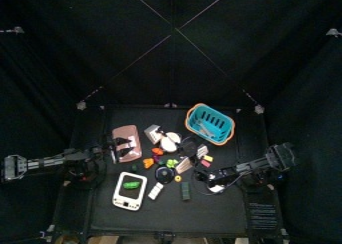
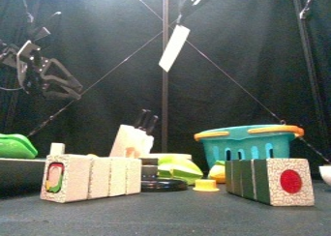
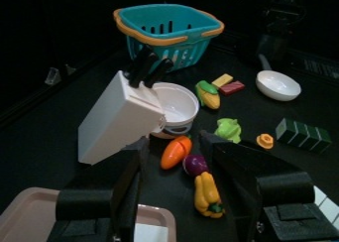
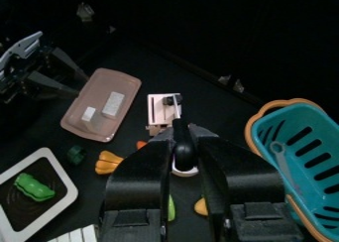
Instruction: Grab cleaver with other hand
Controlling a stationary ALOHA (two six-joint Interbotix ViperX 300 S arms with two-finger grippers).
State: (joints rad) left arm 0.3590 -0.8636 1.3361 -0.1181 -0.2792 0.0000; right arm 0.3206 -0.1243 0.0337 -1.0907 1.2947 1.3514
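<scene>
Cleaver [image 2: 175, 46]: aloft, well above the bench [image 2: 165, 219], pale blade hanging down at a slant, handle end uppermost.
Right hand [image 4: 184, 137]: clenched, jaws pressed close together; judged to be grasping the cleaver by its handle, though the contact itself barely shows.
Left hand [image 3: 175, 159]: released, jaws spread wide, above the pink tray beside the knife block [image 3: 119, 112].
Handling: probably stiff and light; broad flat blade likely smooth and prone to slip or swing.
Where to take hold: across the flat of the blade below the holding hand, jaws square to its faces.
Hidden: handle top cut off in front view; cleaver hard to pick out from above.
</scene>
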